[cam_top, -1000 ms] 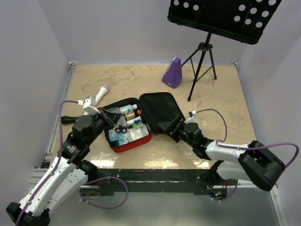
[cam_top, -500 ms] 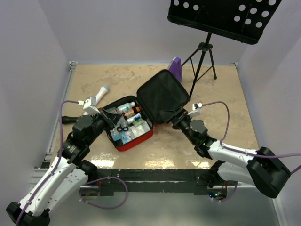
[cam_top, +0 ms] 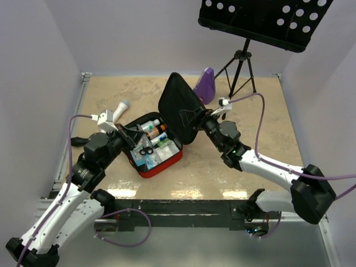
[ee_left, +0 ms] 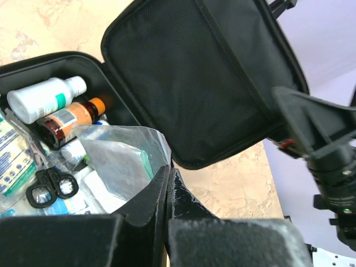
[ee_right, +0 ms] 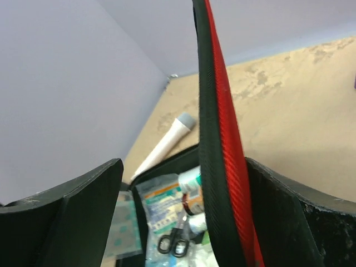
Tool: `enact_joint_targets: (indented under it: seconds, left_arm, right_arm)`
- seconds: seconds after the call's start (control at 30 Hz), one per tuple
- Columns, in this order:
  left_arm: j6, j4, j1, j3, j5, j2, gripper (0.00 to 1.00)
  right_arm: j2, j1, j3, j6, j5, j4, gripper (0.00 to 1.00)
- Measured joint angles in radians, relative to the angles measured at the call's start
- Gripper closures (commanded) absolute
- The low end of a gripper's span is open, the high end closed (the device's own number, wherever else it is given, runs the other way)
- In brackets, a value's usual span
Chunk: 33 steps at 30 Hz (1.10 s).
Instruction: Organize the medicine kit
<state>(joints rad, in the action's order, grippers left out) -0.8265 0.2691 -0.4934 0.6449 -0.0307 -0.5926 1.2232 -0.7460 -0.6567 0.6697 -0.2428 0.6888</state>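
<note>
**Change since the earlier frames.** A second ago the lid [cam_top: 177, 105] of the medicine kit [cam_top: 159, 169] lay flat on the table [cam_top: 267, 128], to the right of the base. It now stands nearly upright, with its black lining facing the left arm. The right gripper [ee_right: 183, 167] has risen with it from the near-right edge. The left arm has barely shifted.

**Left side.**
- A white tube [cam_top: 118, 108] lies behind the left arm, apart from the kit.
- The left gripper [ee_left: 168, 178] hangs over the near-left corner of the base, its fingers pressed together.
- The corner of a clear bag [ee_left: 119, 161] meets the tips. Whether it is pinched cannot be told.

**Centre.**
- The kit sits left of centre and is open.
- It holds a white bottle [ee_left: 41, 99], an amber bottle [ee_left: 67, 119], scissors [ee_left: 50, 186] and packets.
- The lid's red-and-black rim runs between the right gripper's widely spread fingers. It lies close to one finger and well clear of the other.

**Right side.** The purple metronome [cam_top: 207, 83], fully visible before, is now partly hidden behind the lid. The music stand [cam_top: 240, 69] is at the back right.

**Edges and room.**
- A metal rail [cam_top: 78, 117] borders the table's left edge, near the left arm.
- A bare strip separates the kit from the near edge.
- Bare surface extends from the lid to the right wall, broken by the metronome and the stand's legs at the back.
</note>
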Motion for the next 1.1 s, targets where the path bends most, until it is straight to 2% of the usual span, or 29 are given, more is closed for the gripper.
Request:
enact_joint_targets:
  seconds: [0.2, 0.63, 1.1]
  left_arm:
    - [0.0, -0.047, 0.0, 0.102, 0.009, -0.108, 1.0]
    - [-0.037, -0.306, 0.0, 0.328, 0.124, -0.458, 1.0]
    - [-0.192, -0.497, -0.003, 0.447, 0.228, -0.632, 1.0]
  right_arm:
    - [0.08, 0.001, -0.039, -0.061, 0.035, -0.078, 0.03]
    - [0.04, 0.003, -0.006, -0.13, 0.183, -0.083, 0.04]
    - [0.015, 0.008, 0.007, -0.209, 0.29, -0.094, 0.03]
